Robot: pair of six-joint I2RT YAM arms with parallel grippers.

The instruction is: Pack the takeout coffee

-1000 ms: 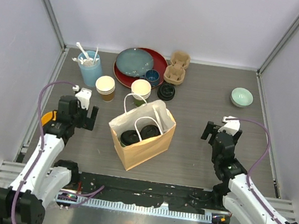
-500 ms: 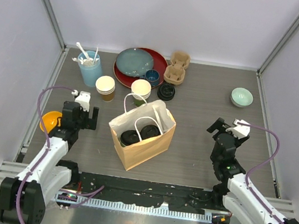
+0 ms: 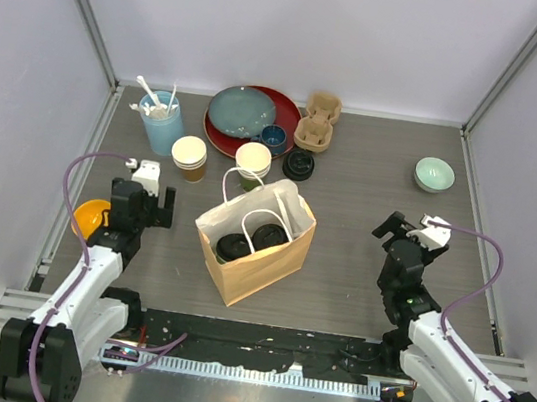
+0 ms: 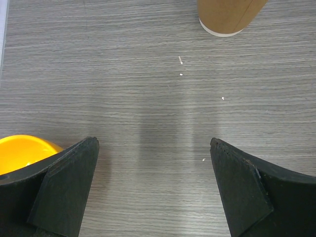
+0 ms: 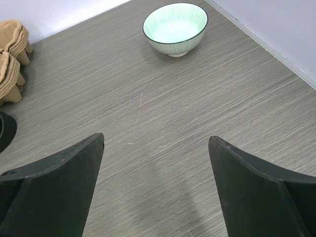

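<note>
Right gripper (image 3: 410, 233) has turned slightly toward the right edge; left gripper (image 3: 145, 206) has barely shifted. Both are spread wide and empty, flanking the central paper bag (image 3: 260, 273), which holds two black-lidded cups (image 3: 265, 236).

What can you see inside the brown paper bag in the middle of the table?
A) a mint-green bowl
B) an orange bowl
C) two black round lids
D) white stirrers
C: seen from above, two black round lids show in the open top of the paper bag, while the mint-green bowl sits well apart from it, toward the back right corner.
</note>
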